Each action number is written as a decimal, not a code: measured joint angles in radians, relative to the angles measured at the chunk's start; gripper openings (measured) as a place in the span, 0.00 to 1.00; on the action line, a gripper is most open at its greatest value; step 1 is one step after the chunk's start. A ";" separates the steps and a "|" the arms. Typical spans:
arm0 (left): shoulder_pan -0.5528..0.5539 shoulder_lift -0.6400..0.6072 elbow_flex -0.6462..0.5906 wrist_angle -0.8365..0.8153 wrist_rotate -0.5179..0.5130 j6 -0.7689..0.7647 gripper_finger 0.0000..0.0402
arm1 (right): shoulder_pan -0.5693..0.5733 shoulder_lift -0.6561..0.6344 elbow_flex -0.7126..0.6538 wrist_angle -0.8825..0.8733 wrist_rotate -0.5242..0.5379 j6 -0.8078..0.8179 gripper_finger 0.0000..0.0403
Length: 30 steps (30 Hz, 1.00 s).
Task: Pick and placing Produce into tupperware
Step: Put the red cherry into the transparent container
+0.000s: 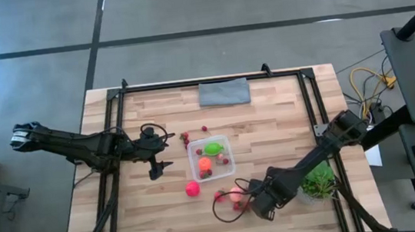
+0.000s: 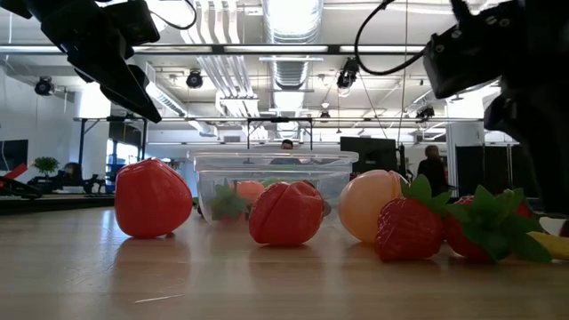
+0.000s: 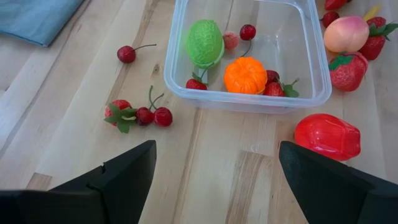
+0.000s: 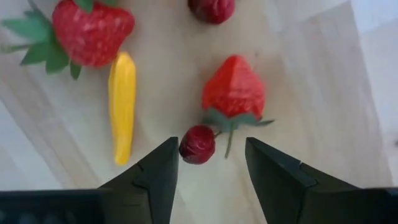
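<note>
A wooden surface [image 1: 270, 125] held a clear tupperware [image 1: 210, 157] near its middle, already containing a green fruit [image 3: 204, 42], an orange one [image 3: 245, 74] and small berries. The right end effector [image 4: 211, 163] hung low, its fingers parted, over a dark-red berry [image 4: 198, 144] beside a strawberry [image 4: 234, 88] (nothing gripped). The left end effector [image 3: 214, 171] waited wide apart beside the tupperware.

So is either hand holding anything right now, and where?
Nothing is held. The left hand hangs open short of the tub; the right hand is open around a cherry.
</note>
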 joint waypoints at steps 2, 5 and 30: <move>0.000 0.000 0.000 0.000 0.000 -0.001 0.81 | -0.011 0.000 0.000 0.000 -0.001 -0.014 0.45; 0.000 0.000 0.000 0.000 0.000 -0.002 0.81 | -0.034 0.000 0.000 0.000 0.000 -0.020 0.45; 0.001 0.000 0.000 0.026 0.000 -0.003 0.81 | -0.183 -0.069 -0.008 -0.018 0.108 -0.058 0.47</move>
